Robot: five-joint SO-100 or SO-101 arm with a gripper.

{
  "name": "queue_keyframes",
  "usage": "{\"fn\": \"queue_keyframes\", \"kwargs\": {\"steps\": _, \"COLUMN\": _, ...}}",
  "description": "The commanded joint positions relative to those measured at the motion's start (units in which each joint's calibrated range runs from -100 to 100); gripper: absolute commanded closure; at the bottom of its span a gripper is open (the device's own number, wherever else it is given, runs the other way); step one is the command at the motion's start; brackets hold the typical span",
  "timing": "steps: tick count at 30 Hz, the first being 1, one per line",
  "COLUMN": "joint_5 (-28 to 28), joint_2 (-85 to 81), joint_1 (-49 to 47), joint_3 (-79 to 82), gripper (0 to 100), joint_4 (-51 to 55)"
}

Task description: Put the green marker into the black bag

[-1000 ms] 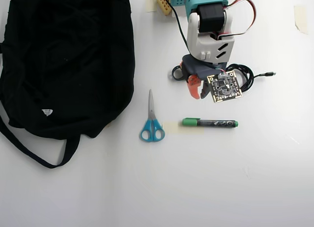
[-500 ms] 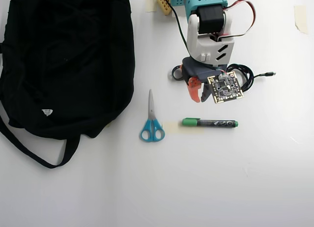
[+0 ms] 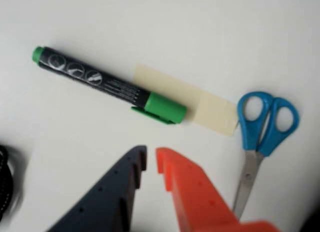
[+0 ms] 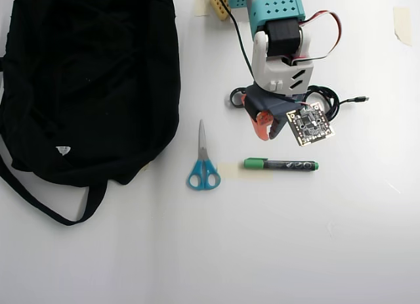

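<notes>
In the overhead view, the black bag (image 4: 85, 81) fills the left side of the white table (image 4: 275, 245), its strap looping below. To the right of it lie the blue-handled scissors (image 4: 203, 161), blades pointing up. Next comes a pale tape strip (image 4: 230, 170), and the green marker (image 4: 281, 164) lies flat with its cap end on this strip. Just above the marker hangs the gripper (image 4: 268, 132), holding nothing. In the wrist view its dark and orange fingers (image 3: 192, 187) are nearly together, with only a narrow gap. A black cable (image 4: 328, 100) coils on the right.
</notes>
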Motion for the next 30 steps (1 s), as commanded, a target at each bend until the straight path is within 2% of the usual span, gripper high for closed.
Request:
{"fn": "queue_keyframes", "kwargs": {"steps": 1, "joint_5": 0.3, "joint_2": 0.2, "joint_1": -0.4, "joint_3": -2.6, "gripper": 98, "joint_4": -1.1}}
{"fn": "queue_keyframes", "kwargs": {"steps": 4, "joint_5": 0.5, "joint_2": 0.7, "joint_1": -0.4, "joint_3": -2.6, "gripper": 98, "joint_4": -1.3}}
{"fn": "queue_keyframes", "kwargs": {"steps": 8, "joint_5": 3.5, "joint_2": 0.9, "joint_1": -0.4, "joint_3": -2.6, "gripper": 98, "joint_4": -1.6}}
{"fn": "queue_keyframes", "kwargs": {"steps": 15, "joint_5": 4.0, "joint_2": 0.9, "joint_1": -0.1, "joint_3": -2.6, "gripper": 98, "joint_4": -1.5}}
{"fn": "queue_keyframes", "kwargs": {"steps": 20, "joint_5": 8.8, "joint_2": 2.3, "joint_1": 0.2, "joint_3": -2.9, "gripper": 98, "joint_4": -1.5}}
{"fn": "queue_keyframes", "kwargs": {"steps": 30, "joint_5": 11.6, "joint_2": 12.1, "joint_1": 0.2, "joint_3": -14.5, "gripper": 98, "joint_4": -0.8}}
